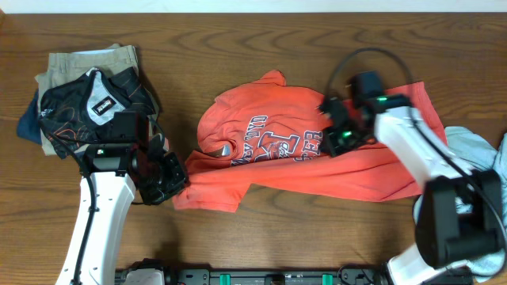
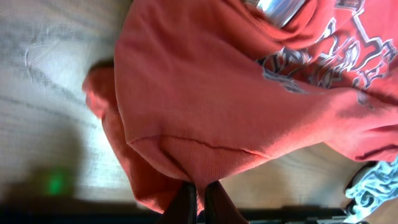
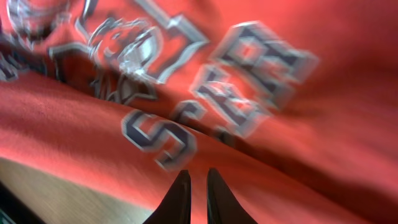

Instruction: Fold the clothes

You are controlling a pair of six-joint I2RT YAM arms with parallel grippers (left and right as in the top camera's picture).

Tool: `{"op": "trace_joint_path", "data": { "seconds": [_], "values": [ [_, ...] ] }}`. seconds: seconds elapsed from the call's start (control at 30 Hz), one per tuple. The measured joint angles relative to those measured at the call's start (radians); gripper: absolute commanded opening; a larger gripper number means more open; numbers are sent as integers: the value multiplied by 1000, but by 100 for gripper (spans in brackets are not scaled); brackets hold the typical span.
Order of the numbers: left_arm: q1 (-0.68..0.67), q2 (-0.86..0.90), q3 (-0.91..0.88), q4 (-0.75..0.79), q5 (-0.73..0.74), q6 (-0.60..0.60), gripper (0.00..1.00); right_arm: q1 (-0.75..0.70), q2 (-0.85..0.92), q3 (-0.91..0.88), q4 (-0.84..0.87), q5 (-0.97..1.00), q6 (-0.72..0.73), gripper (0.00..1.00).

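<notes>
Overhead table (image 1: 261, 245): wood, bearing everything; bare strip along the near edge.
Shirt (image 1: 269, 111): coral, print side up across the middle of the table, rumpled, near-left edge doubled over; judged not yet folded into any neat shape.
Pile (image 1: 87, 95): khaki and dark garments at the far left, well apart from the shirt; best left out of any sweep.
Blue cloth (image 1: 475, 146): at the right edge, just beside the shirt and partly under the right arm; likely to snag if the shirt is dragged that way.
Lettering (image 3: 186, 93): white and dark varsity print on the chest; handy as a marker for the shirt's middle line.
Hem (image 2: 205, 146): stitched band drooping toward the left fingers, slack cloth bunched beside it.
Left gripper (image 1: 170, 180): at the shirt's near-left corner; in the wrist view (image 2: 200, 186) jaws pressed nearly together, pinching the cloth just below the hem.
Right gripper (image 1: 337, 134): over the right part of the print; in the wrist view (image 3: 198, 174) jaws close with only a thin slit; cloth caught between them or not, cannot tell, view blurred.
Step in hand: judged as taking hold of two points to flatten or fold the left side over.
Doing it well: confirm a single layer in each pinch, lift low, pull the two holds gently apart to take out slack, then carry the left corner across toward the lettering and lay it down flat before letting go.
</notes>
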Motion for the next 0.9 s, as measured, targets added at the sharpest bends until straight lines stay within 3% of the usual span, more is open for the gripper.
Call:
{"op": "trace_joint_path", "data": {
  "seconds": [0.4,0.67,0.8,0.9],
  "values": [
    [0,0,-31,-51,0,3,6,141,179,8,200,-20,31,16],
    [0,0,-102,211,-1,3,6,141,233,23,546,7,156,21],
    [0,2,-114,354,-1,3,6,140,262,27,700,72,238,35],
    [0,16,-117,418,-1,3,6,133,280,78,678,123,269,52]
  ]
}}
